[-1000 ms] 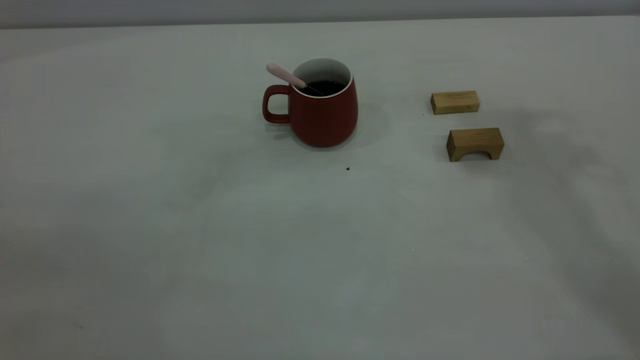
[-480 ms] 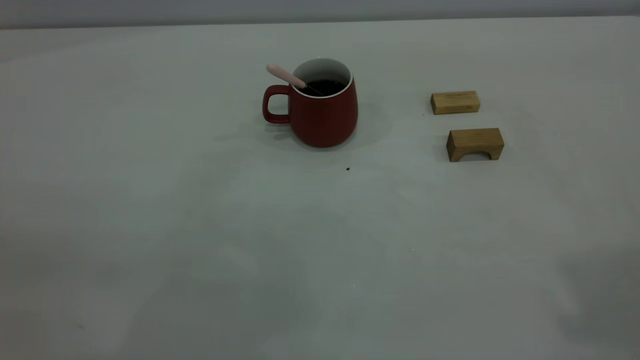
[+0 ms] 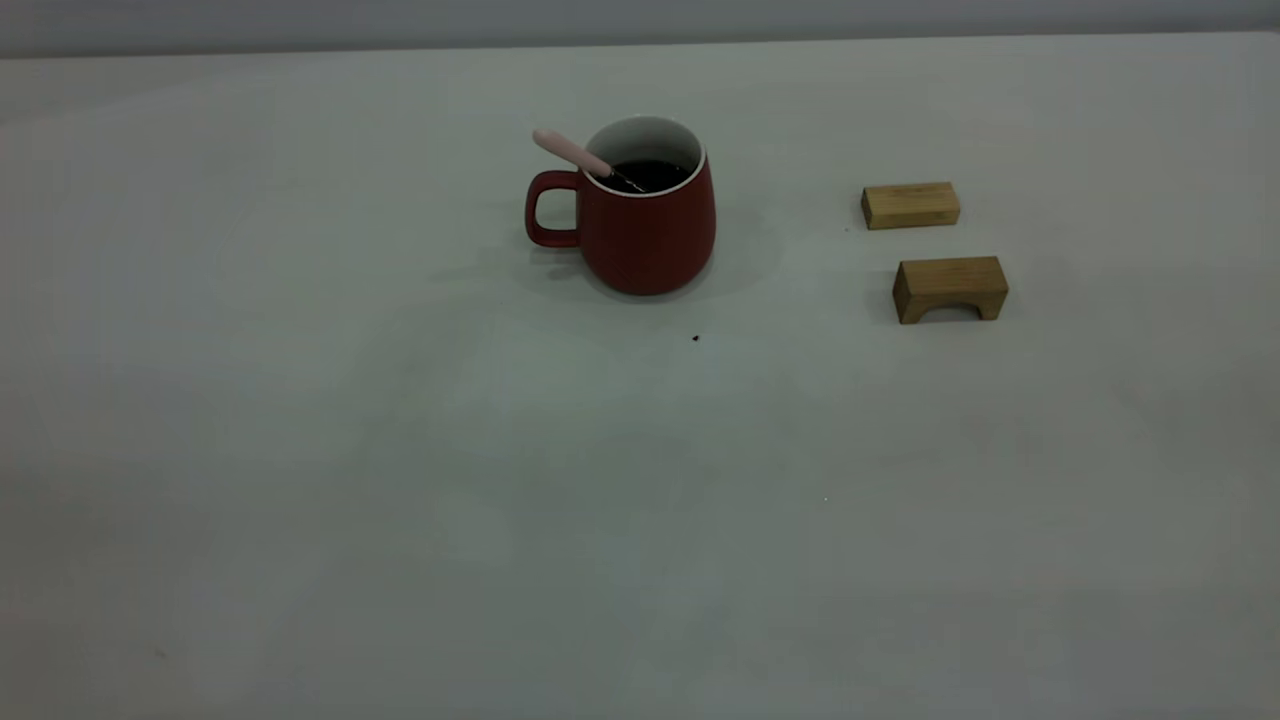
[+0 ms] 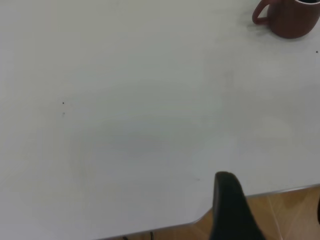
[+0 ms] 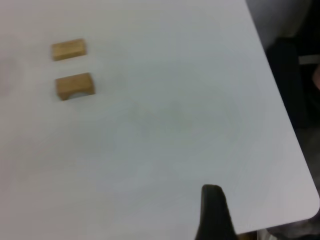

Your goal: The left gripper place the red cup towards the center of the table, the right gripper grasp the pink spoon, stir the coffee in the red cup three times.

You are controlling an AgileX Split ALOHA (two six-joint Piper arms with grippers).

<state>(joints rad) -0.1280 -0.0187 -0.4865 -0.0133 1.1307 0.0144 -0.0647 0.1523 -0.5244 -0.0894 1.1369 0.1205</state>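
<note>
Pale table (image 3: pixel 400 500), red cup (image 3: pixel 650 235) (unmarked, seemingly), pink spoon (image 3: pixel 572 151) inside

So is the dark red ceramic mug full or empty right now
Partly full: the dark red ceramic mug holds dark coffee below a white inner wall, with the pink-handled spoon leaning in it.
</note>
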